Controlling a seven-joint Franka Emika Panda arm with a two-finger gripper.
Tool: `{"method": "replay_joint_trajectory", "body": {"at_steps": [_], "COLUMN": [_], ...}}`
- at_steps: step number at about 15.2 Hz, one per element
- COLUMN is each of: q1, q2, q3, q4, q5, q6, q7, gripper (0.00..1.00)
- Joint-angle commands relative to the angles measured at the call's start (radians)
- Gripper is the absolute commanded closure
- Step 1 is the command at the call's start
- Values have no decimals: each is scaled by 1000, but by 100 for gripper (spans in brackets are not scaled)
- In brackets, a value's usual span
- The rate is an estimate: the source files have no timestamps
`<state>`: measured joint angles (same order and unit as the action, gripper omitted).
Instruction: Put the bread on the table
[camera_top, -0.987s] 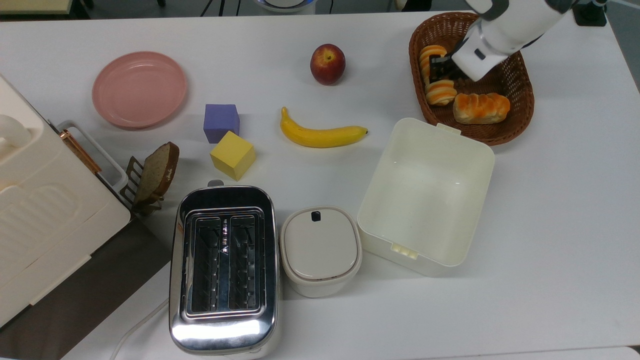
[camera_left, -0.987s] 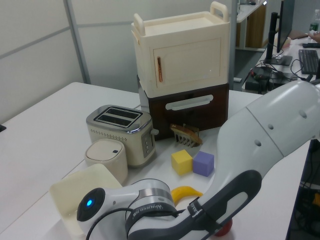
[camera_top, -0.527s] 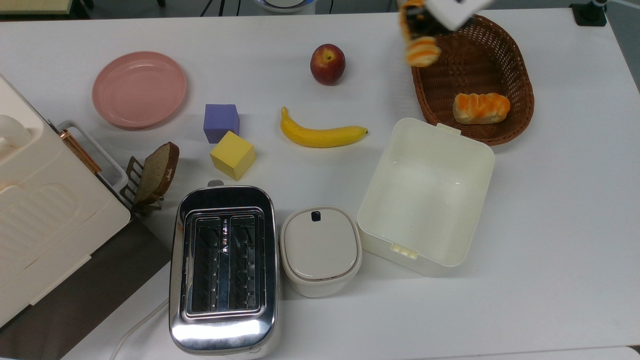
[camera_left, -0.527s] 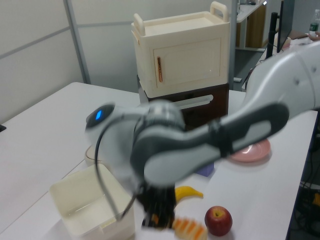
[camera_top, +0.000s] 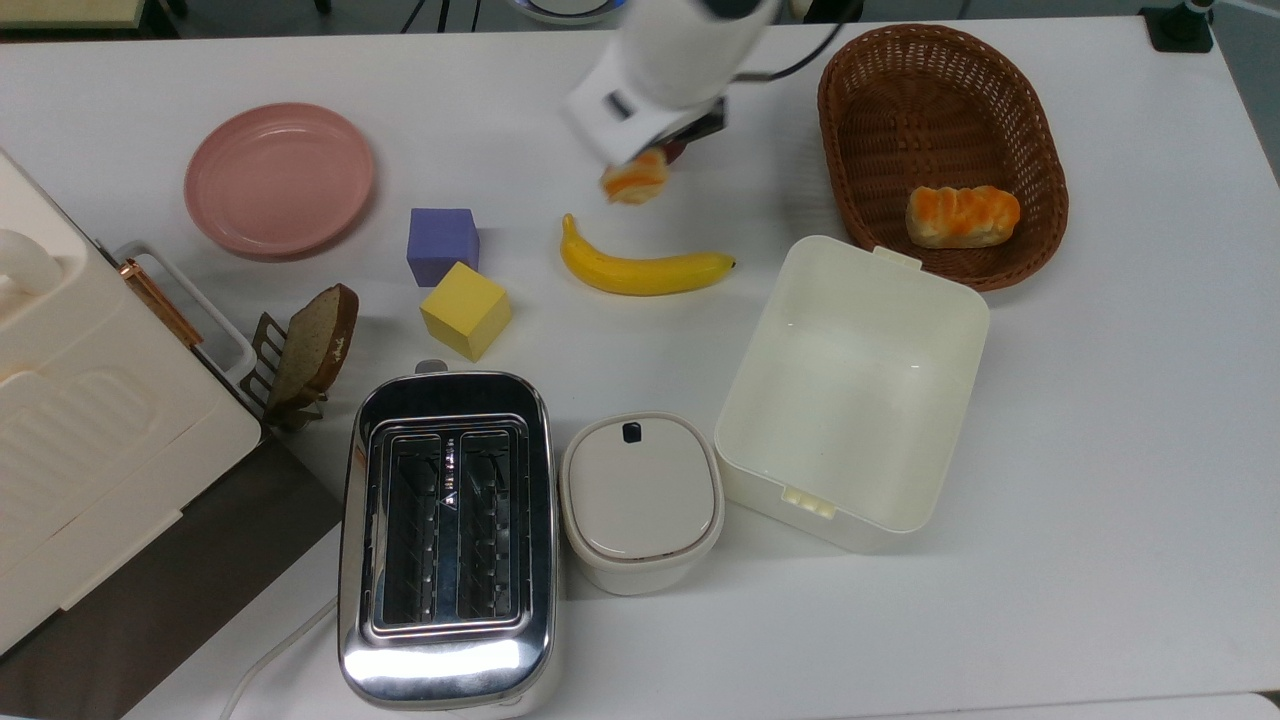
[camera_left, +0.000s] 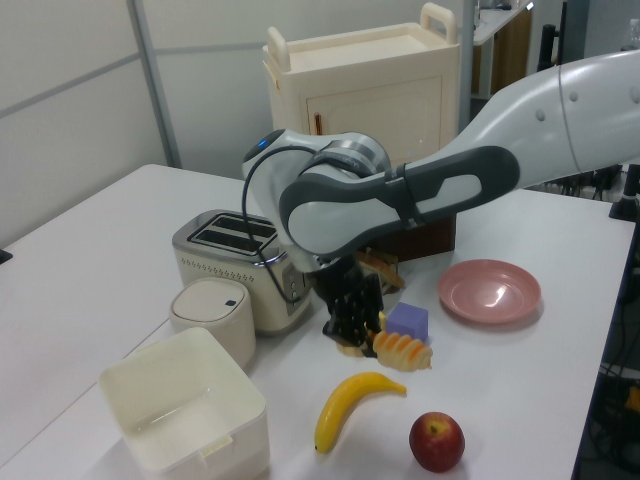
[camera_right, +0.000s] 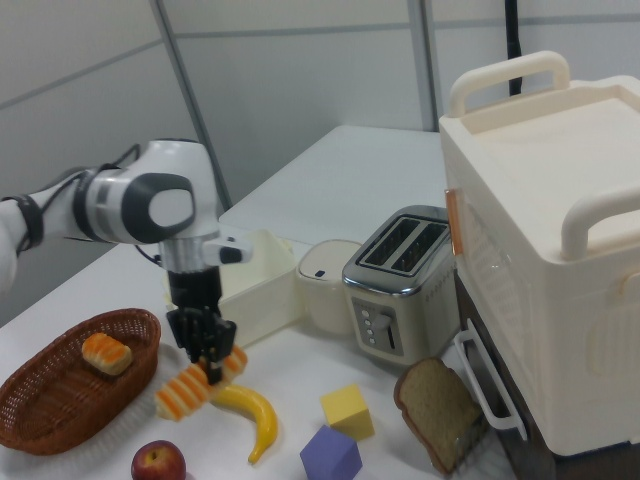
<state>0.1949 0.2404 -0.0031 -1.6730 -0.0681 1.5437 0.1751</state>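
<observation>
Bread (camera_right: 197, 384) in tool (camera_right: 211, 362), above table (camera_top: 1100, 420), between apple (camera_right: 158, 463) and banana (camera_right: 252, 414).

Toaster (camera_top: 447, 540) shiny chrome metal, basket (camera_top: 1040, 140) woven wicker, table (camera_top: 1100, 450) smooth matt.

Behind my claw (camera_right: 207, 352), pale grey wall panels (camera_right: 300, 70) split by thin metal seams close off the room. In the left view, past my arm, a desk (camera_left: 618, 185) stands beyond the cream cabinet. In the top view, a dark floor strip (camera_top: 300, 12) runs far above my claw. Light is even and soft.
</observation>
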Motion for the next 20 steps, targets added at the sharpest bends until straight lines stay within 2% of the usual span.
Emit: {"method": "replay_joint_trajectory", "body": {"at_steps": [1, 5, 7, 8, 9, 11, 16, 20], "q1": [3, 0, -17, -44, -102, -175, -183, -180], "q2": [-18, -32, -56, -75, -111, -150, -168, -182], "q3": [-20, -54, -92, -97, -95, -90, -103, -101], "q4": [-8, -2, 1, 1, 1, 56, 124, 125], "q5": [-25, -27, -27, -22, -9, 26, 73, 80], "q6": [23, 6, -4, -5, -4, -17, -65, -70], "q7": [-12, -12, -54, -106, -156, -151, -144, -144], "gripper": [0, 0, 0, 0, 0, 0, 0, 0]}}
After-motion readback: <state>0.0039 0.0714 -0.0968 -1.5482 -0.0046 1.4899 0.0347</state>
